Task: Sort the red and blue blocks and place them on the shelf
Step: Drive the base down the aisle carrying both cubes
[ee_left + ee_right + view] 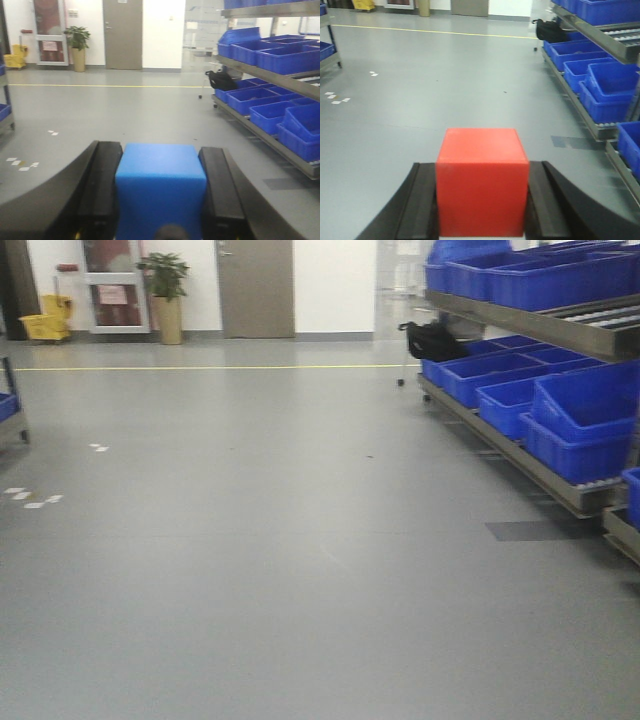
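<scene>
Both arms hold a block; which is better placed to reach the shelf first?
Probably right: the right end effector grips the red block, and the shelf stands on that side. The left end effector holds the blue block.

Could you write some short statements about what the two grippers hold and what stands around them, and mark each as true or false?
1. The left gripper holds the blue block. True.
2. The right gripper is empty. False: it is shut on the red block.
3. Blue bins stand on the shelf at the right. True.
4. Both blocks already lie on the shelf. False: each is held in a gripper.
5. A yellow line runs across the floor. True.
</scene>
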### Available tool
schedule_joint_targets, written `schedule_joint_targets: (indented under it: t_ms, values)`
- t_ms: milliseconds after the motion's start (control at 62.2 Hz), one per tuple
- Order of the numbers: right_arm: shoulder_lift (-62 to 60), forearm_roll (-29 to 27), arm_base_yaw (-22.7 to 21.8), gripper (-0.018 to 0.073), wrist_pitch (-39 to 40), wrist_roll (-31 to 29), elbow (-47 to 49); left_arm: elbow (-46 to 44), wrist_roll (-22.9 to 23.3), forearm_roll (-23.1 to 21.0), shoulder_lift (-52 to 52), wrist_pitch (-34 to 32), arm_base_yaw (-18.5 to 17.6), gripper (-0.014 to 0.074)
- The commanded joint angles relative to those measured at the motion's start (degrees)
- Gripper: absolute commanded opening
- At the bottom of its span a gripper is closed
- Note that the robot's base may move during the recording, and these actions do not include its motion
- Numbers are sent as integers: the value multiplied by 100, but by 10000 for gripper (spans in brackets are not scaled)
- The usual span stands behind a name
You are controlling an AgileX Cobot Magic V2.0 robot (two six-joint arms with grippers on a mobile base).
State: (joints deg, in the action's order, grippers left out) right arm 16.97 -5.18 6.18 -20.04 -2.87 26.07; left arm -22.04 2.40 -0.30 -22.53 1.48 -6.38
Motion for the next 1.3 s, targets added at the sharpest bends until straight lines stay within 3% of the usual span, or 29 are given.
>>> schedule_joint_targets:
  t_ms: [0,1285]
  values:
    - [45,0,-29,55,504,-55,157,-173,13,-47,-36,-507,4,132]
    - [45,0,-29,55,504,-55,157,-173,13,-47,-36,-507,4,132]
